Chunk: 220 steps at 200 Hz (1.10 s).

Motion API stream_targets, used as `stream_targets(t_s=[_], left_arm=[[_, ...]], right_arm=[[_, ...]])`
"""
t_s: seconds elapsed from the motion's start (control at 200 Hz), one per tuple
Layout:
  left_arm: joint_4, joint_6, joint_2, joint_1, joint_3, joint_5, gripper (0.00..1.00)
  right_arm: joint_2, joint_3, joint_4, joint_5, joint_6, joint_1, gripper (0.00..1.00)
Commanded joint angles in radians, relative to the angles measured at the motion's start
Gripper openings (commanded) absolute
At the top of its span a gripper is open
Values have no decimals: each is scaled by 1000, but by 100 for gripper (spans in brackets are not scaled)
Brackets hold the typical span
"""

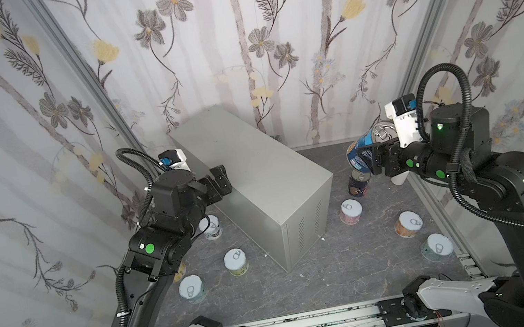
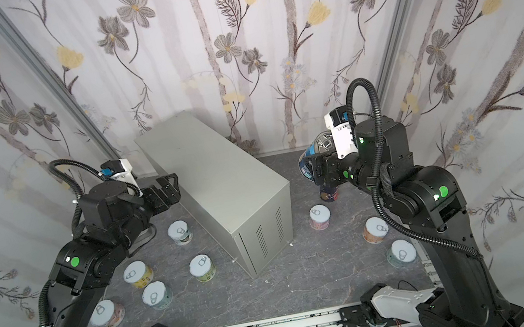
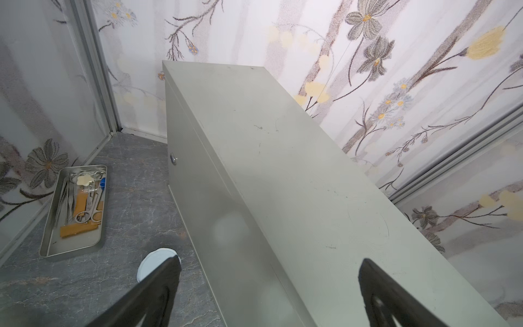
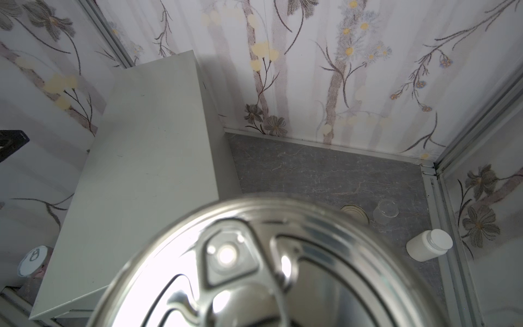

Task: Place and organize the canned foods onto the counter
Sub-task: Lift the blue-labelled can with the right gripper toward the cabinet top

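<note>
- The tall blue can [image 1: 360, 153] is up off the floor [image 1: 311, 283], tipped at a slant. The right hand [image 1: 374, 156] is clamped on its sides, and its silver pull-tab lid [image 4: 254, 269] fills most of the right wrist view.
- Right under that hand a smaller dark can [image 1: 358, 186] stands upright on the floor. I can't tell whether the two cans touch.
- The bench [image 1: 255, 173], a light grey cabinet, sits off to the inner side of the right hand, clearly apart from it and from the lifted can.
- Back from the right hand, towards the robot's base, three short cans [image 1: 351, 211] [image 1: 408, 224] [image 1: 436, 247] stand upright on the floor, apart from one another.
- Beyond that hand, near the far corner, the right wrist view shows a glass cup [image 4: 385, 211] and a white pill bottle [image 4: 428, 245] standing upright.
- The left hand [image 2: 172, 187] hangs over the long edge of the bench with its fingers [image 3: 158, 288] spread wide and nothing between them.
- Below and behind the left hand, five more short cans [image 2: 180, 232] [image 2: 203, 267] [image 2: 157, 295] [image 2: 138, 274] [image 2: 106, 313] stand on the floor.
- Ahead of the left hand, beside the bench, a metal tray [image 3: 48, 243] of instruments lies on the floor.
</note>
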Motion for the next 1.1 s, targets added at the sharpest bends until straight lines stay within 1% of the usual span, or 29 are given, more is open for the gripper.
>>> stream_targets(t_s=[0.0,0.12,0.29,0.31,0.425,0.719,0.924,0.999,1.094], left_arm=[[-17,23,28,-18,36,-44,100],[-31,38,56,-40,68,-65,100],[-50,52,68,-74,71,-115,100],[-51,53,70,-77,69,-121,100],[-63,60,71,-88,52,-150,100],[-74,59,57,-116,7,-168,100],[-78,58,44,-133,-10,-172,100],[-78,57,42,-138,-15,-172,100],[-78,55,42,-141,-23,-170,100]], right_arm=[[61,110,41,20,-34,32,43],[155,229,-19,37,-56,83,44],[222,284,-24,43,-69,135,44],[256,293,-25,43,-70,140,44],[318,345,-27,15,-78,176,44],[455,413,-35,-5,-93,261,44],[514,449,-34,-21,-98,300,45],[532,452,-35,-29,-103,312,47],[550,452,-39,-33,-108,320,54]])
